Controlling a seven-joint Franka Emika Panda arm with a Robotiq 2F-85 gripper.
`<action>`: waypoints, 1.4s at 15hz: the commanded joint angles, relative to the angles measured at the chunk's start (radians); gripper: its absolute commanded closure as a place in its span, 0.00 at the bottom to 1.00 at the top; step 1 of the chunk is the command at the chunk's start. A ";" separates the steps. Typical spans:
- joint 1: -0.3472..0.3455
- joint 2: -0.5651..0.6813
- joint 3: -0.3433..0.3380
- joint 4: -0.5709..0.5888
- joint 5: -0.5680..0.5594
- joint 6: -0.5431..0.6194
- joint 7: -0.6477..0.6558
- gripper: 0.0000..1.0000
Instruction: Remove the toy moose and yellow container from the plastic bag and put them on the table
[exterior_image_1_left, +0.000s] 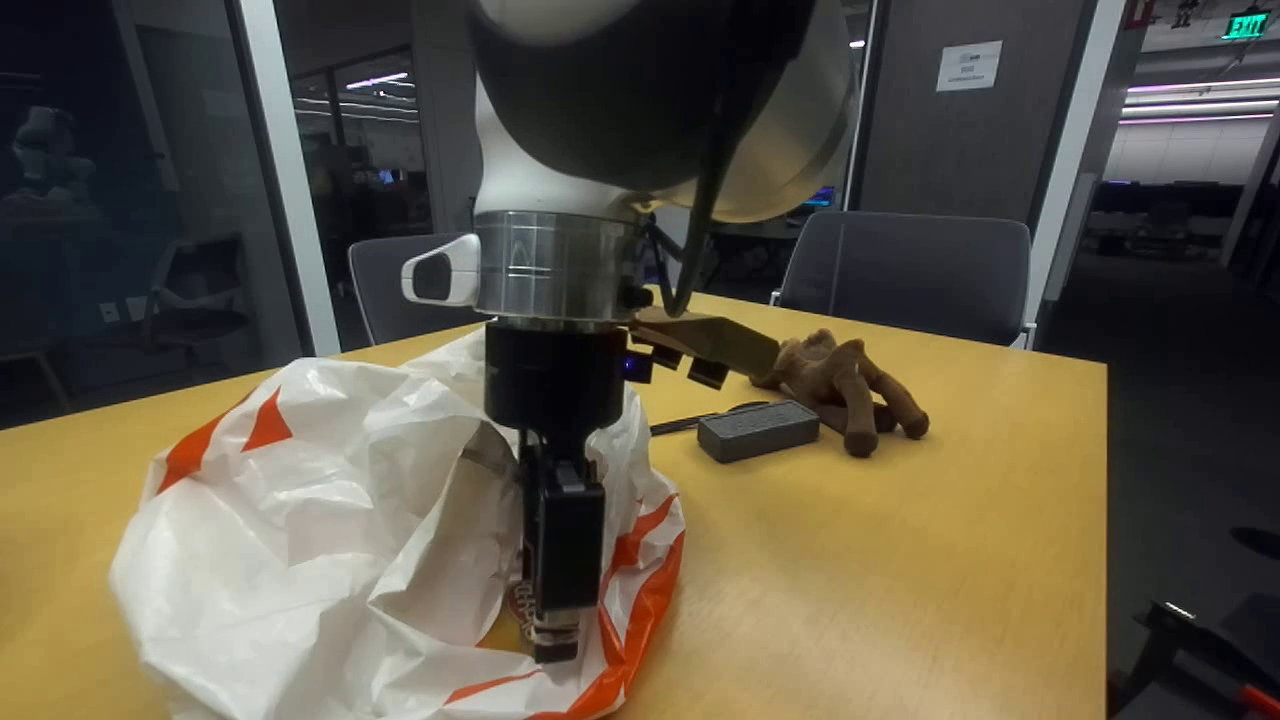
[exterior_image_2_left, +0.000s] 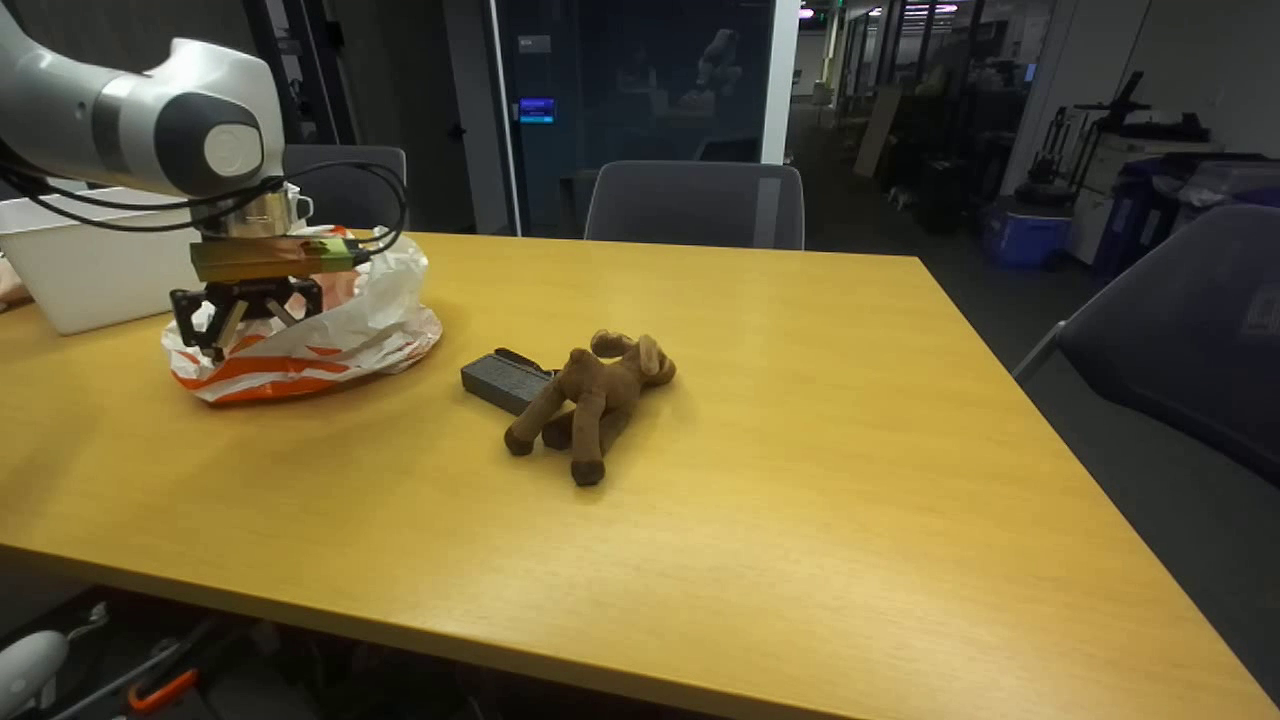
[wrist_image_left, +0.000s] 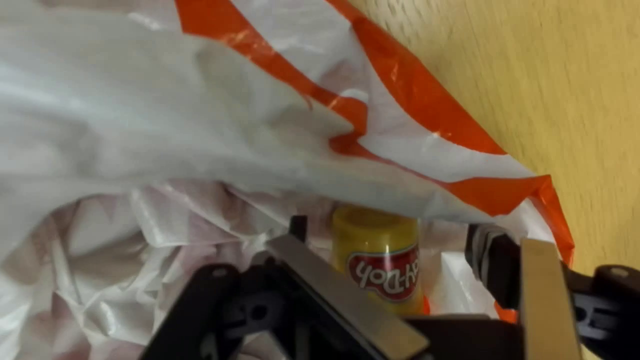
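The brown toy moose (exterior_image_1_left: 815, 372) lies on the table (exterior_image_1_left: 900, 560), outside the bag, in both exterior views (exterior_image_2_left: 604, 385). The white plastic bag (exterior_image_1_left: 300, 520) with orange print lies crumpled on the table, its mouth open; it also shows in the wrist view (wrist_image_left: 125, 125). The yellow container (wrist_image_left: 380, 232) with a red label is inside the bag, its top edge partly under a bag fold. A small yellow part of it shows in an exterior view (exterior_image_1_left: 506, 634). My gripper (wrist_image_left: 395, 245) is open and reaches into the bag, one finger on each side of the container, with visible gaps.
A dark grey block (exterior_image_1_left: 758, 430) lies on the table beside the moose, with a thin black item by it. A white bin (exterior_image_2_left: 120, 265) stands behind the bag in an exterior view. A bag flap hangs beside the fingers. Chairs (exterior_image_2_left: 695, 205) surround the table.
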 joint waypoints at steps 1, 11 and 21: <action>-0.018 0.001 0.019 -0.007 0.038 0.018 -0.036 0.50; -0.008 -0.049 0.001 0.011 0.008 -0.011 0.047 0.76; 0.044 -0.194 -0.075 0.032 -0.446 -0.304 0.515 0.77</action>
